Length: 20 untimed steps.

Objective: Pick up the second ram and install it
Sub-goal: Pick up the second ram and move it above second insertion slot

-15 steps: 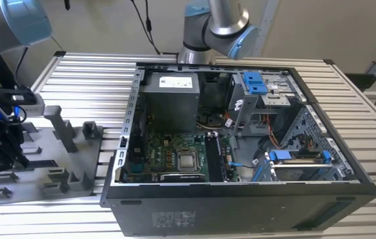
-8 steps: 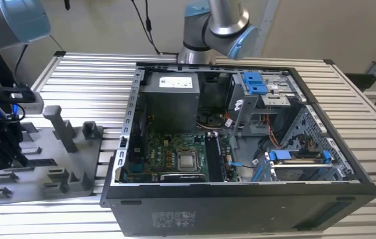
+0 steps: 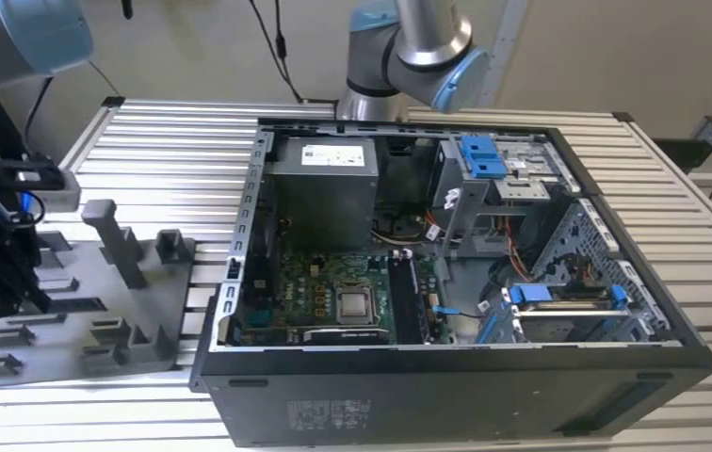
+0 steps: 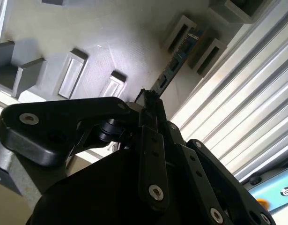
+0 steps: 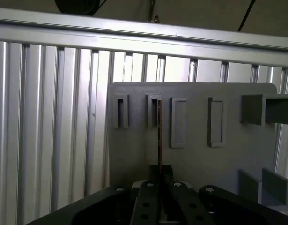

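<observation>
The hand (image 5: 160,172) is pinched on the second ram (image 5: 159,133), gripping the near end of the stick, which shows edge-on in the first wrist view. The stick's far end reaches a narrow slot of the grey holder tray (image 5: 195,154). The slot seems meant to stand the thin board on edge, leaving its flat faces free for gripping. All this lies at the exterior view's left, on the slatted counter (image 3: 168,141), well apart from the open computer case (image 3: 457,395).
</observation>
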{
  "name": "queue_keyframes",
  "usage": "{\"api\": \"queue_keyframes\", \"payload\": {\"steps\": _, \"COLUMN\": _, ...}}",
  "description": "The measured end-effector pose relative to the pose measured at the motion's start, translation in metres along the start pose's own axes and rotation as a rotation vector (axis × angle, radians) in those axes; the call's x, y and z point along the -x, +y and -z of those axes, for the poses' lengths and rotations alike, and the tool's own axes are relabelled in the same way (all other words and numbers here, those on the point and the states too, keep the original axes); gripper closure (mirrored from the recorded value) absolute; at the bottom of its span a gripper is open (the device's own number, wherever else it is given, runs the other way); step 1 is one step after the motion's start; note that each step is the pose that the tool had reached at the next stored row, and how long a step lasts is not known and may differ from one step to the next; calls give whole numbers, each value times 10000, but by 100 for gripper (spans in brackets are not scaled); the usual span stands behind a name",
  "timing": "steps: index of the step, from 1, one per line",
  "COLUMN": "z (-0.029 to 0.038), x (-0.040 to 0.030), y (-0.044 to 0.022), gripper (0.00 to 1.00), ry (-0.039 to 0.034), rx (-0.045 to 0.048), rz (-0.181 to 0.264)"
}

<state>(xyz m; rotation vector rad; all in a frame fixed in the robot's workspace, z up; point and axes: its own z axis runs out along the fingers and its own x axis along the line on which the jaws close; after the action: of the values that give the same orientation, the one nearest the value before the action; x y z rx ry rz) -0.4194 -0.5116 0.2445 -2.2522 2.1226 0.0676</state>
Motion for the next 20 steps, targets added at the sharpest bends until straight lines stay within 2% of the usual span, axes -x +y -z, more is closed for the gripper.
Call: {"api": "queue_keyframes", "payload": {"steps": 20, "z": 75, "x": 5, "y": 0, "gripper": 86, "ry": 0, "rx": 1, "rz": 0}}
